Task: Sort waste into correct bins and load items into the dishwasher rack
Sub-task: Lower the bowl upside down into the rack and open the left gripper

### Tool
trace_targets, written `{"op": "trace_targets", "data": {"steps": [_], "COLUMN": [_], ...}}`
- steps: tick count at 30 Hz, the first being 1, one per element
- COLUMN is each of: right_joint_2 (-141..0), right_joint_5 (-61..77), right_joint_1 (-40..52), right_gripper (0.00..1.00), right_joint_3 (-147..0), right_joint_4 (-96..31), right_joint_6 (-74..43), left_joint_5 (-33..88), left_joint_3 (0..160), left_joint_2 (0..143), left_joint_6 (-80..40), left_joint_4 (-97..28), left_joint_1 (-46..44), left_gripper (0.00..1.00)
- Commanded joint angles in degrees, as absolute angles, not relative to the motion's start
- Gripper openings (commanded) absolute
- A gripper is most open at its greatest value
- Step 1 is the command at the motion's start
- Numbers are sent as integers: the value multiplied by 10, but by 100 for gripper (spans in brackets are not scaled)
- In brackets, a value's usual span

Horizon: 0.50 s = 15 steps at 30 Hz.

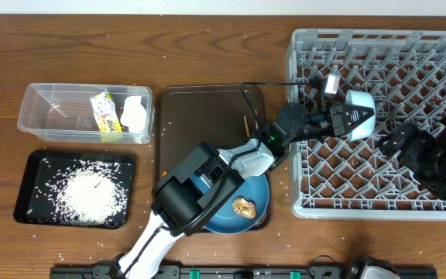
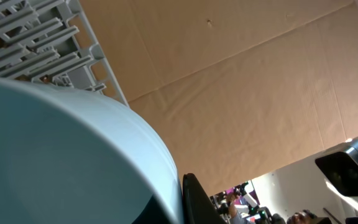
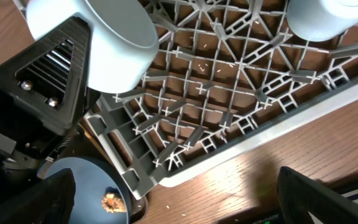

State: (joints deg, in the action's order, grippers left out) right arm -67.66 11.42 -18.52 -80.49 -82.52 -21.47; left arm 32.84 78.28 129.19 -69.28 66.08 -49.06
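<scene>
My left gripper (image 1: 335, 118) is shut on the light-blue cup (image 1: 356, 112), holding it on its side above the middle of the grey dishwasher rack (image 1: 378, 203). The cup (image 2: 61, 155) fills the left wrist view, with one dark finger (image 2: 197, 202) against it. From the right wrist, the cup (image 3: 114, 43) hangs over the rack's grid (image 3: 260, 134). My right gripper (image 3: 179, 211) is open and empty near the rack's front edge. The blue plate (image 1: 260, 194) on the brown tray carries a tan food scrap (image 1: 244, 207).
A small pale cup (image 1: 333, 81) sits in the rack to the right of the held cup. The clear tub (image 1: 53, 105) holds the wrapper (image 1: 105, 115) and tissue (image 1: 135, 114). Rice (image 1: 87, 194) lies in the black tray (image 1: 33, 167). A chopstick (image 1: 246, 124) lies on the brown tray (image 1: 200, 116).
</scene>
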Motion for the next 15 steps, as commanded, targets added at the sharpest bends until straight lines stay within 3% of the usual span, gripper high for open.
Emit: {"op": "trace_targets", "data": {"steps": [1,14,15], "right_joint_2": [-676,-676,-676], "right_joint_5": [105,105,105], "right_joint_1": [-192,-192,-192], "right_gripper": [96,96,96], "right_joint_3": [-804,-804,-804], "right_joint_4": [-825,-828,-828], "right_joint_6": [-209,-205,-205], "left_joint_5": [334,341,342], "left_joint_3": [800,800,800], "left_joint_2": [1294,1294,1294], "left_joint_6": [-694,-691,-691], "left_joint_4": [663,630,630], "left_joint_1": [-489,-478,-478], "left_gripper": [6,7,11]}}
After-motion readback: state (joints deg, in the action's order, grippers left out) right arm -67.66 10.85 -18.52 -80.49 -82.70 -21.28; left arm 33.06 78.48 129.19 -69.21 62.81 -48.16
